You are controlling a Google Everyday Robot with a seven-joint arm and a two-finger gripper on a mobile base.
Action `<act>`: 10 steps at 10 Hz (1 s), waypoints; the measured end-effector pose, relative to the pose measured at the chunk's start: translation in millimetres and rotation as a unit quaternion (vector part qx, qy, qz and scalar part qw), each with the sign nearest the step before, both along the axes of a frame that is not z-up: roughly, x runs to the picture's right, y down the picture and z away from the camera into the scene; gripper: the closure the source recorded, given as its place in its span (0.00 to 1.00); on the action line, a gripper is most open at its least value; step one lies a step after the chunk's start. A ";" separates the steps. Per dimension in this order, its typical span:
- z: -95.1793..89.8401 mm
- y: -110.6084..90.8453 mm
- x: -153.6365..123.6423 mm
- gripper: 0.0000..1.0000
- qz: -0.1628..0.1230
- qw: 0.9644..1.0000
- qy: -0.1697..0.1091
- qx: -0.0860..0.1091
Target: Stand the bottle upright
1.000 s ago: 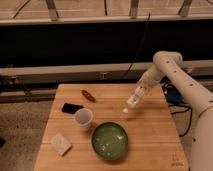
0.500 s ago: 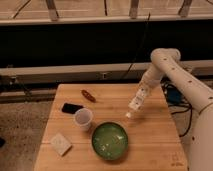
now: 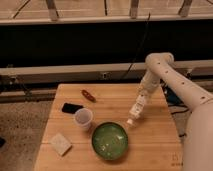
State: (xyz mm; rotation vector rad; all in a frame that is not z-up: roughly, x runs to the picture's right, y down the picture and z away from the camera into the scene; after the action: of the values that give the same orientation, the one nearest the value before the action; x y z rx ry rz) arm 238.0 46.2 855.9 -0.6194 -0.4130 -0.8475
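Observation:
My gripper [image 3: 133, 115] is a slim whitish thing hanging tilted from the end of my arm, its lower end pointing down-left, close over the wooden table [image 3: 155, 145]. My gripper [image 3: 140, 102] is shut with no bottle in it, right of the table's middle and just up-right of the green bowl [image 3: 109, 140]. I cannot tell whether the gripper's lower tip touches the wood.
A white paper cup [image 3: 83, 119] stands left of the bowl, with a black phone [image 3: 72, 107] behind it and a small red-brown oblong [image 3: 88, 95] further back. A pale sponge-like block [image 3: 60, 144] lies front left. A railing and dark wall run behind the table.
The arm shifted a little right, then lowered, and the gripper's tip has come down closer to the tabletop beside the bowl. The grip has stayed shut.

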 end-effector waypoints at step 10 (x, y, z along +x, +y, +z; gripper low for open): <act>62.3 14.0 19.5 0.20 0.027 0.997 0.067 0.039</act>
State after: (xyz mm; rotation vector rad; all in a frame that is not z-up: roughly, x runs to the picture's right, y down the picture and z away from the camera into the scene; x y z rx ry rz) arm 257.5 60.2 918.2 -0.5872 -0.2718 -0.7627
